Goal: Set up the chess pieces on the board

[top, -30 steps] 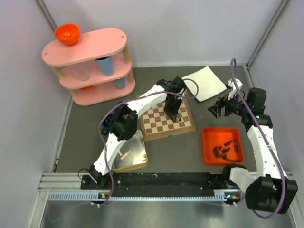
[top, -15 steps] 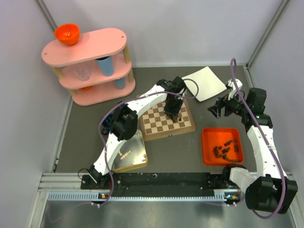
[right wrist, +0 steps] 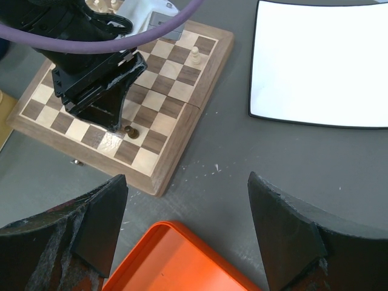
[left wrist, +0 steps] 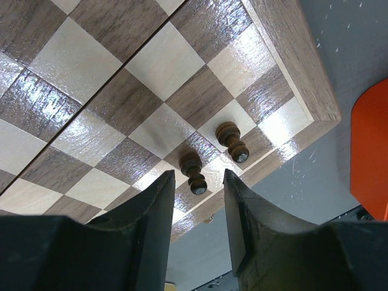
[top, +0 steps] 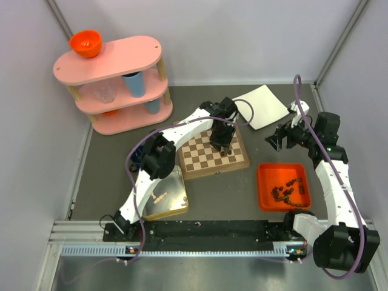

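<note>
Two dark pawns (left wrist: 194,173) are standing side by side on the board (top: 197,160), toward its 4 o'clock corner (pale pieces are sitting near the far edge). The left gripper (top: 222,149) is hanging over them, its fingers (left wrist: 151,224) parted either side of one pawn and not touching it. More dark pieces (top: 288,191) are lying in the orange tray (top: 265,203) at 4 o'clock of the board. The right gripper (top: 276,143) is hovering at 3 o'clock, jaws spread wide, gripping nothing.

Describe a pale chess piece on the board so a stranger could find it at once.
Find the checkered wooden board mid-table, left of the orange tray. Near its corner closest to the white sheet stands one small pale piece. It is the only cream one at that corner; the two dark pieces stand nearer the tray, by the left end effector.
</note>
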Controlling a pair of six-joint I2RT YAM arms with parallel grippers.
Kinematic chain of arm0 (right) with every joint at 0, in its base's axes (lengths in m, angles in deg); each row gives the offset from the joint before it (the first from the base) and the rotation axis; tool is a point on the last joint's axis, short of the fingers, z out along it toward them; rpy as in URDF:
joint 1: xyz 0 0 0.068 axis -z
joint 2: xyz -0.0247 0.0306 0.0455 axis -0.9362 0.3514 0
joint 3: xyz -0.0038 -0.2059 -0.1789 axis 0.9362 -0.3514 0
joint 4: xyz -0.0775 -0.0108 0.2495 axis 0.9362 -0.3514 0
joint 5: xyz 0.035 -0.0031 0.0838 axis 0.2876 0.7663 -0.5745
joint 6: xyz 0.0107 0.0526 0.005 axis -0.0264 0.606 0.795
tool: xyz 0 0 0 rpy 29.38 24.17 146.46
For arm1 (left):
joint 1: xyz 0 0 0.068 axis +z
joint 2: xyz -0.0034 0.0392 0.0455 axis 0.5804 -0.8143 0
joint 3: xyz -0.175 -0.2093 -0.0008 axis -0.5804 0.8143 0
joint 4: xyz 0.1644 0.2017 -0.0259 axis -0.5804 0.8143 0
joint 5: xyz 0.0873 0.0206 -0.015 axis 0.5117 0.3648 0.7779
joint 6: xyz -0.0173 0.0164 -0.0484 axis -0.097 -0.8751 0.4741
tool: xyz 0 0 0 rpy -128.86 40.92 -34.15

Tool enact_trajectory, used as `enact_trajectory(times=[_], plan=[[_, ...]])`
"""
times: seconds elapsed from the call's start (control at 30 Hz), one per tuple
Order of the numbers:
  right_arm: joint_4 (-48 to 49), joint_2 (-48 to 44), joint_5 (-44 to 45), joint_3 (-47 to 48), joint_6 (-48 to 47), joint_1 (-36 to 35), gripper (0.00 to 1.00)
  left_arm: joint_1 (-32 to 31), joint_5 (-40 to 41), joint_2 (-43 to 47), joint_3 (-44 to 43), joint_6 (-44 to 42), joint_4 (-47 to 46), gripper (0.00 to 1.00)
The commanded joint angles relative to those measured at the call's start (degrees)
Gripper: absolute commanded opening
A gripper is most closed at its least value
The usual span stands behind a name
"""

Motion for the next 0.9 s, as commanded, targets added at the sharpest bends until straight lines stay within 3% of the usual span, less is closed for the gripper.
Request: enact_trajectory(times=[0.0,0.3,0.47,0.7,0.87], plan=[[0.59,-0.19,-0.01,0.49,-0.87,0.25,0.8,0.13,-0.07,4.94,-1.57,0.69,-1.86,0.43],[-0.02,0.16,-0.27,0.41,-2.36,0.16,0.8,0.66,0.37,13.28,3.69,0.25,-4.41,0.45],[-1.25,0.51,-5.88,-0.03,-5.96,0.34,0.81,1.36,0.89,23.2,10.1,-1.94,-9.49,0.48],[-6.44,0.25,-20.75,-1.96,-16.77,1.57,0.82,3.29,4.94,48.15,37.83,-7.21,-29.0,0.67],[-13.98,-1.06,-18.31,-1.09,-22.23,1.57,0.85,8.39,9.58,69.77,55.97,-13.19,-41.74,0.99]])
